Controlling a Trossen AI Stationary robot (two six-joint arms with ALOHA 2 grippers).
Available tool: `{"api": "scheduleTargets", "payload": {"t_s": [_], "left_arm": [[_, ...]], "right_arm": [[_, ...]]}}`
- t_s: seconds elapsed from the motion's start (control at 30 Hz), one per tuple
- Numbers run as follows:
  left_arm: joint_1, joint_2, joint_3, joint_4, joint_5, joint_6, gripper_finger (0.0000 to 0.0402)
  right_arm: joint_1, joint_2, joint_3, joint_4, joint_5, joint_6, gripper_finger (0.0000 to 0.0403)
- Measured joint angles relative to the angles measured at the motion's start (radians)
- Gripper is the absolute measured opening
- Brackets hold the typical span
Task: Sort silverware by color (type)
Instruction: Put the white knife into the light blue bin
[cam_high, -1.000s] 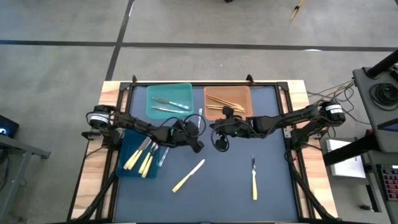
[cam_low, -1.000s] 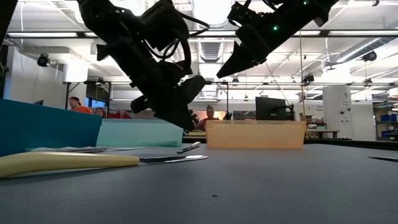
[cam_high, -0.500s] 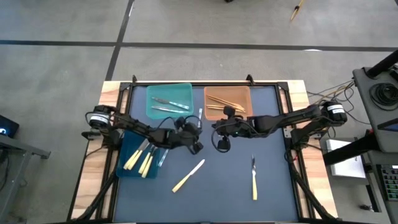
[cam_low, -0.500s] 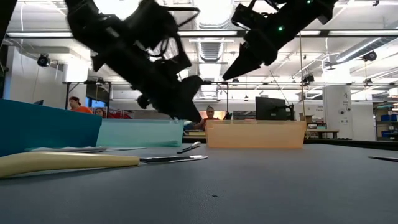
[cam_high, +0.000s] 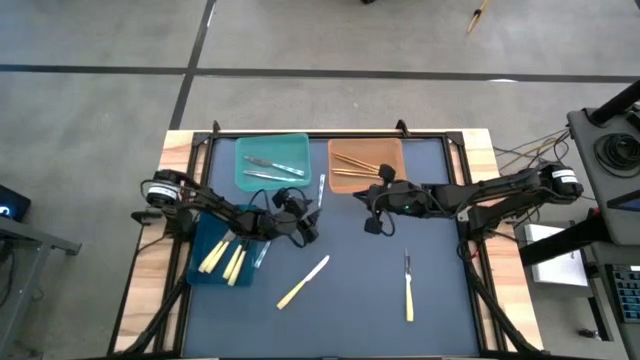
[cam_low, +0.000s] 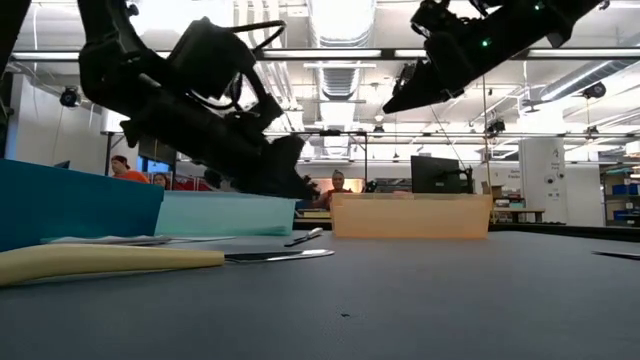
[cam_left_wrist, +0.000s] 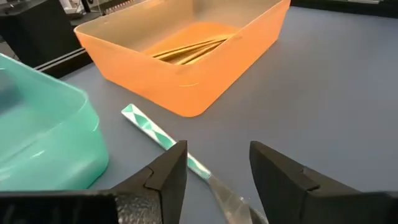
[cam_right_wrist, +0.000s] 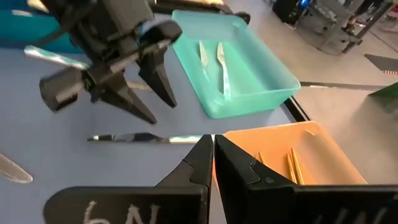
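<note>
Right wrist view: handwritten "6N" on right hand (cam_right_wrist: 211, 151)

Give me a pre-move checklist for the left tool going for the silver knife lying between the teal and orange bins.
1. Left tool open: ok, fingers spread in its wrist view.
2. Left tool empty: ok, nothing between the fingers.
3. Silver knife reachable: ok, flat on the mat just ahead of the left tool, beside the teal bin and the orange bin, touching neither.
4. Right tool out of the way: ok, shut, raised over the mat in front of the orange bin, apart from the knife.
5. Room in the teal bin: ok, only two silver pieces inside.
6. Tool centred over the knife: cannot tell, the blade runs off at a slant under the fingers.
</note>
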Motion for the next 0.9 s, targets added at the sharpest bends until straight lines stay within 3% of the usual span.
{"api": "scheduleTargets", "payload": {"t_s": [0.37, 0.57, 0.9], "left_arm": [[0.001, 0.172, 0.15, -0.036, -0.078, -0.022, 0.0157], [0.011, 0.189, 0.168, -0.09, -0.13, -0.06, 0.0157], [0.047, 0.19, 0.16, -0.112, -0.091, -0.136, 0.0149]], "right_arm": [[0.0, 0.006, -0.014, 0.021, 0.0, -0.001, 0.0009], [0.0, 0.005, -0.014, 0.021, 0.0, -0.001, 0.0009], [0.0, 0.005, -0.016, 0.02, 0.025, 0.0, 0.0009]]}}
